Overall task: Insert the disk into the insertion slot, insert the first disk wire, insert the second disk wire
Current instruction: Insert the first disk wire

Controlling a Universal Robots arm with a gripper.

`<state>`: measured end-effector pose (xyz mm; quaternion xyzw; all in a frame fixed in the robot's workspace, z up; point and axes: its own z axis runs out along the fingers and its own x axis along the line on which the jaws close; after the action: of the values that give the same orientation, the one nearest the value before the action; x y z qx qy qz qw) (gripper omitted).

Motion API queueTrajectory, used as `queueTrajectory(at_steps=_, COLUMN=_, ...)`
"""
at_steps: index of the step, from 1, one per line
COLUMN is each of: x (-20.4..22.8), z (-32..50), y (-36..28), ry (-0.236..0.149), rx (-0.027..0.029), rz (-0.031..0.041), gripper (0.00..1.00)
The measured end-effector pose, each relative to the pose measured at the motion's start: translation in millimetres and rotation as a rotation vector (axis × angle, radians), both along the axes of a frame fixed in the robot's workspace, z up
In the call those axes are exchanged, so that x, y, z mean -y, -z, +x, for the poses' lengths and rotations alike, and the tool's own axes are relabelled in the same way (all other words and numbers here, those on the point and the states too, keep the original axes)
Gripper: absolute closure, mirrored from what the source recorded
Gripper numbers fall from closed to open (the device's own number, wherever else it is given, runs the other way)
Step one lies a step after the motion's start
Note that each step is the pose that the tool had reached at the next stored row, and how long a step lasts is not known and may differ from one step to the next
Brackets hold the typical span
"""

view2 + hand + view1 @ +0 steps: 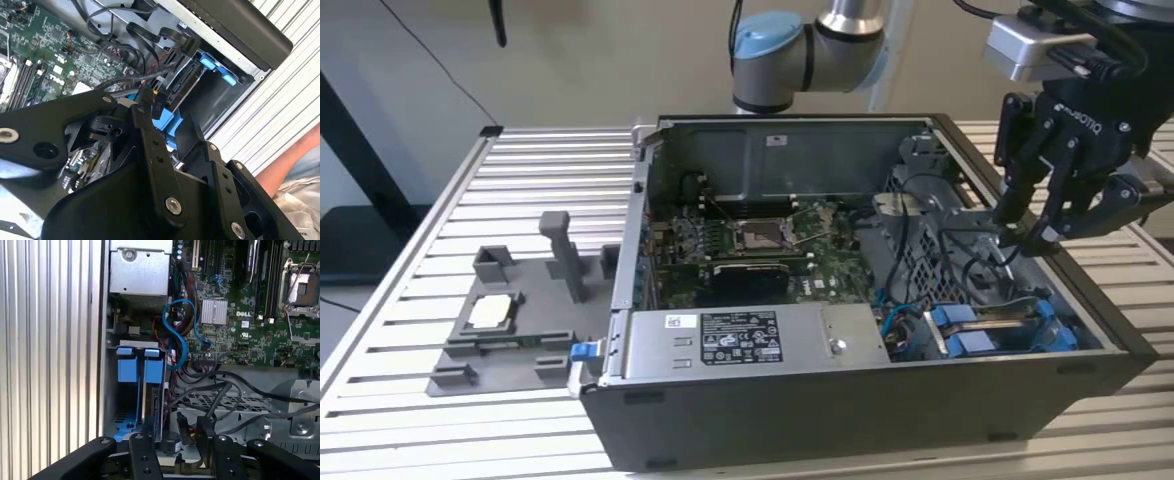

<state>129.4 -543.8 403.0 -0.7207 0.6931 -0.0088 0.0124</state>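
Gripper (1030, 238): jaws part open around black wire connector (204, 432) (not yet gripped). Disk (151, 406) just beside jaws; a skewed connector may jam.

Exterior view: set high, off the open computer case (854, 420), angled down, far enough to take in the whole case and the slatted counter (400, 400). Both wrist views: close above the case interior, looking down past the gripper (180, 440). Shared field: the blue drive bay (140, 372) and the circuit board (235, 325).
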Motion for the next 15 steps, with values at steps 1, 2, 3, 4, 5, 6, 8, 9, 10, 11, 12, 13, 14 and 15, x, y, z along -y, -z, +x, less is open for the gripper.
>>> queueTrajectory(at_steps=1, x=-0.7, z=0.3, y=1.2, ry=-0.004, rx=0.0022, rz=0.0004, gripper=0.53)
queueTrajectory(at_steps=2, x=-1.0, z=0.4, y=1.8, ry=-0.006, rx=0.0032, rz=0.0005, gripper=0.53)
queueTrajectory(at_steps=3, x=-1.4, z=0.5, y=2.2, ry=-0.007, rx=0.0038, rz=0.0004, gripper=0.53)
queueTrajectory(at_steps=4, x=-1.9, z=0.5, y=2.8, ry=-0.008, rx=0.0042, rz=0.0003, gripper=0.55)
queueTrajectory(at_steps=5, x=-2.1, z=0.5, y=3.2, ry=-0.008, rx=0.0044, rz=0.0004, gripper=0.55)
queueTrajectory(at_steps=6, x=-2.4, z=0.5, y=3.6, ry=-0.008, rx=0.0047, rz=0.0004, gripper=0.62)
queueTrajectory(at_steps=8, x=-2.8, z=0.5, y=4.3, ry=-0.009, rx=0.0055, rz=0.0004, gripper=0.69)
queueTrajectory(at_steps=9, x=-3.0, z=0.5, y=4.6, ry=-0.009, rx=0.006, rz=0.0003, gripper=0.69)
queueTrajectory(at_steps=10, x=-3.2, z=0.5, y=5.0, ry=-0.009, rx=0.0064, rz=0.0004, gripper=0.69)
queueTrajectory(at_steps=11, x=-3.3, z=0.5, y=5.1, ry=-0.009, rx=0.0065, rz=0.0004, gripper=0.69)
queueTrajectory(at_steps=12, x=-3.3, z=0.5, y=5.1, ry=-0.009, rx=0.0065, rz=0.0003, gripper=0.69)
queueTrajectory(at_steps=13, x=-3.3, z=0.5, y=5.1, ry=-0.009, rx=0.0065, rz=0.0003, gripper=0.71)
queueTrajectory(at_steps=14, x=-3.3, z=0.5, y=5.1, ry=-0.009, rx=0.0065, rz=0.0002, gripper=0.71)
queueTrajectory(at_steps=15, x=-3.3, z=0.5, y=5.1, ry=-0.009, rx=0.0065, rz=0.0003, gripper=0.77)
